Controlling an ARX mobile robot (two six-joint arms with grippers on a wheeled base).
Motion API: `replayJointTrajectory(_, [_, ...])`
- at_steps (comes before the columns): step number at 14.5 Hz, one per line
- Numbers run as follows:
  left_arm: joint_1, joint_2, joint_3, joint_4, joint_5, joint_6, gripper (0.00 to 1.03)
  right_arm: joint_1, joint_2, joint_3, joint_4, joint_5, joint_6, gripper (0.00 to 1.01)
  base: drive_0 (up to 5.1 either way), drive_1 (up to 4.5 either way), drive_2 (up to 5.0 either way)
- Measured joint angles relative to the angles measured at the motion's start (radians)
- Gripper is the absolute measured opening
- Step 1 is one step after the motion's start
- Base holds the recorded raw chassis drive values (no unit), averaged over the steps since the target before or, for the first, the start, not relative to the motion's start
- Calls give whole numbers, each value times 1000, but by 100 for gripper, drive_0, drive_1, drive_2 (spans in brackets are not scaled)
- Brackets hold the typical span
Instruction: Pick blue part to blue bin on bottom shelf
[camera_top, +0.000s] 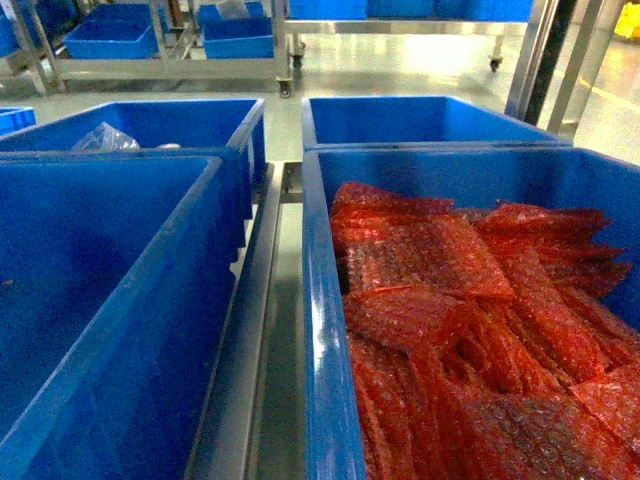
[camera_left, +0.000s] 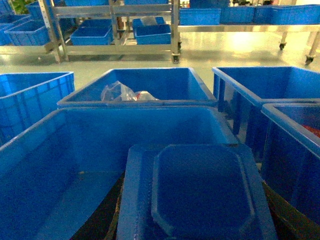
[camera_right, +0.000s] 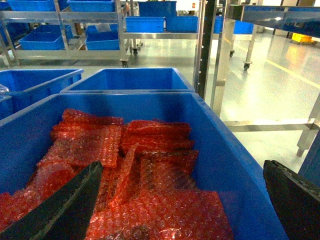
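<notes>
A flat blue part (camera_left: 200, 185) with a raised eight-sided panel fills the lower middle of the left wrist view. My left gripper (camera_left: 196, 222) is shut on it, and only dark slivers of its fingers show at the part's two sides. The part hangs over a large empty blue bin (camera_left: 65, 165), also at the left of the head view (camera_top: 90, 250). Of the bottom shelf only a steel dividing rail (camera_top: 262, 330) shows between the bins. My right gripper (camera_right: 182, 170) is open over the bin of red bubble wrap (camera_right: 150, 165), its fingers (camera_right: 65, 210) straddling that bin's right wall. Neither gripper shows in the head view.
The red bubble-wrap bin (camera_top: 320, 300) stands right of the rail. Behind are a bin holding a clear plastic bag (camera_top: 105, 138) and another blue bin (camera_top: 420, 120). Steel posts (camera_top: 545, 60) rise at the right. Wheeled racks with blue bins (camera_top: 170, 60) stand across the floor.
</notes>
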Motion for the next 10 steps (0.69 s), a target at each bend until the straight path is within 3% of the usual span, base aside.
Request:
replayJointTrajectory(2, [0,0,0,0,0,0,44,0,0,0,0,0,0,98,0,0,0])
replayJointTrajectory(3, [-19,-25,32,-155,-105,-3,44,0,0,0,0,0,0,98,0,0,0])
replayJointTrajectory(4, [-13,-28,55,-221,-199,-1,44,0,0,0,1,-1,0,98,0,0,0])
replayJointTrajectory(5, [18,-26,65,-217,-230,0,44,0,0,0,0,0,0,98,0,0,0])
replayJointTrajectory(7, [106,44,125,-169,-178,0,44,0,0,0,0,0,0,98,0,0,0])
replayJointTrajectory(9, [232,252,225,-51,-67,22,44,0,0,0,0,0,0,98,0,0,0])
replayJointTrajectory(10, [243,274,249,-74,-44,23,56,0,0,0,0,0,0,98,0,0,0])
